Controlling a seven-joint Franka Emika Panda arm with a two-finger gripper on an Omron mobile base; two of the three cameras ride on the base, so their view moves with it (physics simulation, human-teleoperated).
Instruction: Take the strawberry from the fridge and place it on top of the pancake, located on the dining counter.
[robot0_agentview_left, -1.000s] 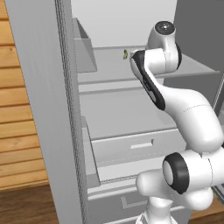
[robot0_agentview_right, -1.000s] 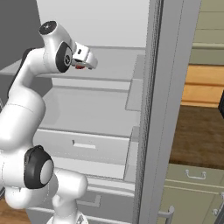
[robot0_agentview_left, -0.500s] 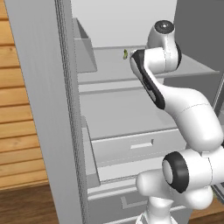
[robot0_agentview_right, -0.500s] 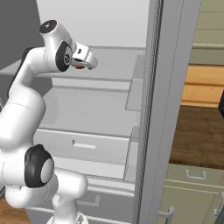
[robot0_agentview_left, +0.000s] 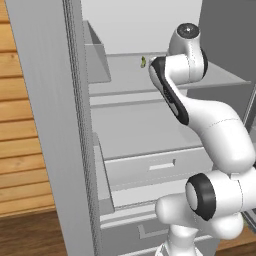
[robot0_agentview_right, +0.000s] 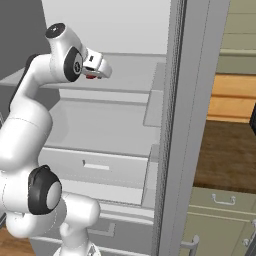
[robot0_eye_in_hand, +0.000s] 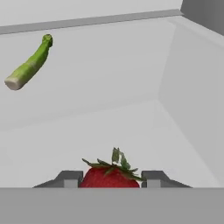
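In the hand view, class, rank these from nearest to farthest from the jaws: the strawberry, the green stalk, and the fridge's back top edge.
1. The strawberry, right between the jaws at the bottom.
2. The green stalk, lying away on the shelf, upper left.
3. The fridge back top edge, beyond the stalk.

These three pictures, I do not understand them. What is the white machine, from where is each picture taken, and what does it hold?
The white machine is a robot arm with a two-finger gripper, reaching into an open fridge. Two pictures come from cameras on the robot's base, one behind the arm to its left, one to its right; both show the same scene. The third comes from a camera on the hand, looking along the fingers. There a strawberry sits between the two fingertips, which stand close at its sides, so it seems gripped. Farther back on the white shelf lies a green stalk, untouched.
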